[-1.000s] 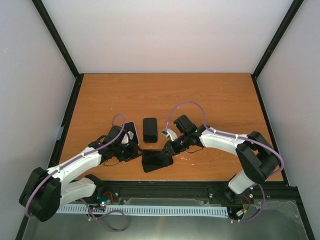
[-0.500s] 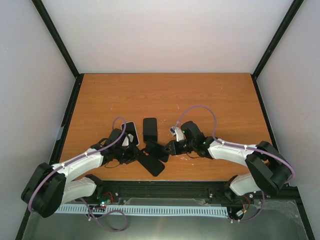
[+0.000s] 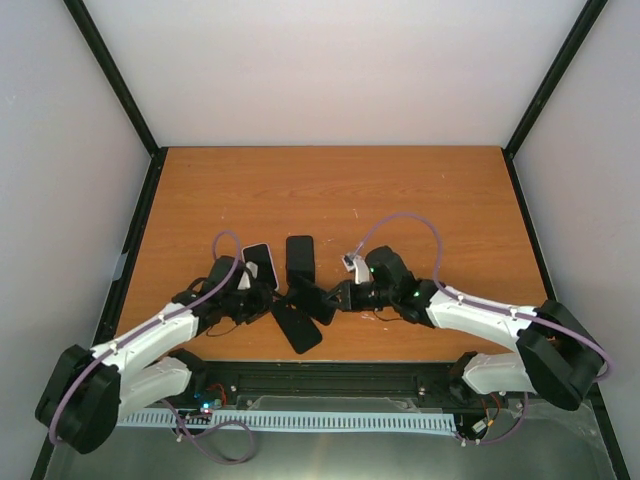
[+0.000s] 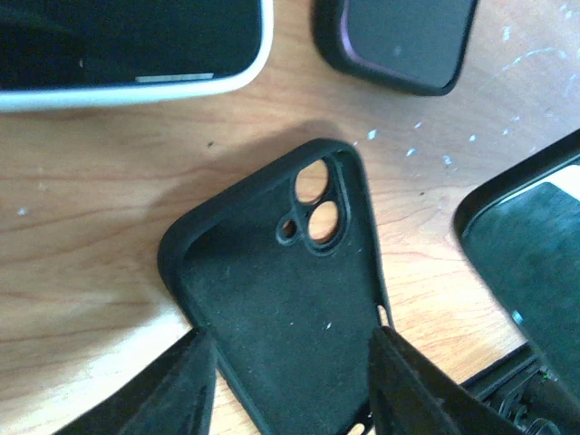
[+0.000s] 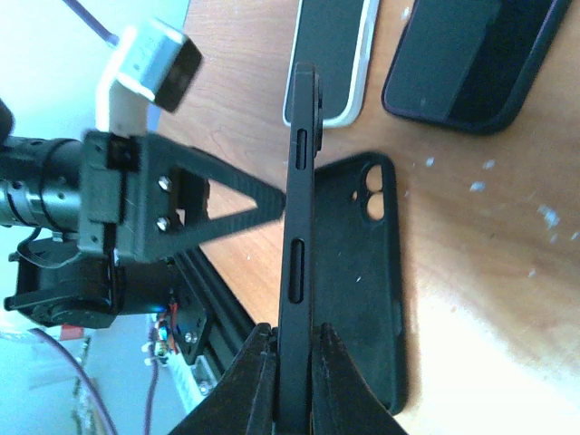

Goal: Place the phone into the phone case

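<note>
The empty black phone case (image 4: 290, 299) lies open side up on the table, camera hole away from me. My left gripper (image 4: 292, 333) is half open and opening at the case, not gripping it. In the top view the case (image 3: 297, 326) sits near the front edge, with the left gripper (image 3: 262, 300) just left of it. My right gripper (image 5: 294, 331) is shut on a black phone (image 5: 299, 227), held on its edge just above the case (image 5: 358, 299). In the top view the right gripper (image 3: 335, 297) holds the phone (image 3: 310, 297) tilted over the case's far end.
A white-rimmed phone (image 3: 261, 263) and a dark phone in a black case (image 3: 299, 256) lie just behind the work spot. They also show in the left wrist view, the white-rimmed phone (image 4: 127, 45) and the dark phone (image 4: 399, 41). The black front rail (image 3: 330, 378) is close in front of the case.
My right gripper has risen and turned, keeping the phone over the case. The case has turned and shifted slightly left with my left gripper.
</note>
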Tool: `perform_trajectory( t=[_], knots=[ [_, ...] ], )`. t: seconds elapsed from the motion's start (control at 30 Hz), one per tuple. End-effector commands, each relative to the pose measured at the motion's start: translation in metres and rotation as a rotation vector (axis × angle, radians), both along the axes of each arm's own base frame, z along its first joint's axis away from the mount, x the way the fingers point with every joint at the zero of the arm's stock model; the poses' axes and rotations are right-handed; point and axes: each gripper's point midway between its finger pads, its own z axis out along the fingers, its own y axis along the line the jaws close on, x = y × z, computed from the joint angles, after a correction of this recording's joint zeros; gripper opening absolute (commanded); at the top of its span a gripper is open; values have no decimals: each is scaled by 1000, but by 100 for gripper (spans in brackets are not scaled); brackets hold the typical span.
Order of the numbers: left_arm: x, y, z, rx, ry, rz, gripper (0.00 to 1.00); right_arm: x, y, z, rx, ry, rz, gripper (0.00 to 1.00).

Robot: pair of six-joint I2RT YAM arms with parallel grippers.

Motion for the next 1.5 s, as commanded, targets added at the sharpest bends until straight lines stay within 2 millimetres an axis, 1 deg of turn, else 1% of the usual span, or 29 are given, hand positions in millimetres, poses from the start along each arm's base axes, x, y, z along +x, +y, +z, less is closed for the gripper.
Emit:
perform_trajectory(
  t=[0.0, 0.1, 0.2, 0.33, 0.5, 0.6, 0.67, 0.83, 0.9, 1.03, 1.13, 1.23, 1.37, 1.47],
  knots=[
    [11, 7, 12, -74, -39, 69, 54, -4, 7, 6, 77, 54, -101, 3],
    [10, 7, 16, -144, -43, 83, 59, -4, 4, -1, 69, 53, -162, 3],
    [8, 4, 17, -174, -39, 76, 64, -4, 3, -6, 90, 55, -194, 4],
    [3, 2, 12, -180, -20, 56, 70, -4, 8, -11, 117, 43, -200, 4],
    [-3, -2, 8, -226, -20, 40, 72, -8, 20, -14, 143, 42, -177, 4],
    [-2, -2, 8, -238, -29, 41, 72, -11, 30, -14, 155, 40, -158, 3],
    [-1, -3, 9, -242, -38, 42, 72, -12, 34, -19, 144, 40, -161, 3],
    [-2, -5, 4, -255, -29, 36, 72, -15, 36, -38, 118, 71, -188, 3],
    [-5, -6, 1, -275, -24, 34, 71, -20, 37, -46, 108, 86, -192, 5],
    [-2, -8, 7, -293, -50, 28, 71, -33, 45, -61, 65, 121, -170, 9],
    [2, -7, 11, -280, -72, 34, 71, -36, 47, -72, 20, 153, -156, 10],
    [2, -5, 8, -267, -71, 39, 71, -37, 47, -77, -7, 161, -150, 11],
    [0, -3, 1, -244, -56, 35, 71, -39, 45, -85, -70, 180, -150, 19],
    [1, -3, -1, -239, -53, 34, 71, -42, 43, -89, -97, 193, -145, 20]
  ],
)
